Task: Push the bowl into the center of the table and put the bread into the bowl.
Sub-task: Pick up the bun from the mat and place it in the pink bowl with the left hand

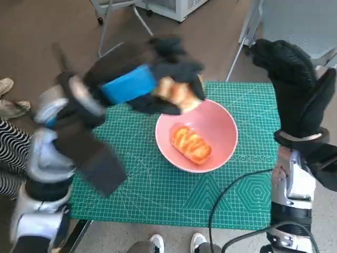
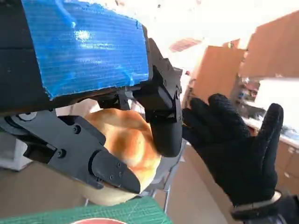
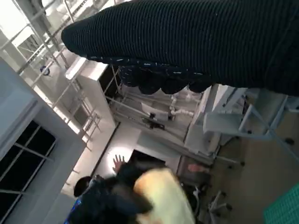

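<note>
A pink bowl sits near the middle of the green cutting mat, and one golden bread roll lies inside it. My left hand holds a second bread roll in the air above the bowl's far-left rim. The left wrist view shows that roll clamped between the black fingers. My right hand is raised above the table's right edge, fingers spread, holding nothing; the left wrist view shows it too. In the right wrist view the glove and the left hand with its roll show.
A black cable runs over the mat's front right. A person's feet stand at the front edge, and a striped leg and a shoe show at the left. Chair and trolley legs stand beyond the table.
</note>
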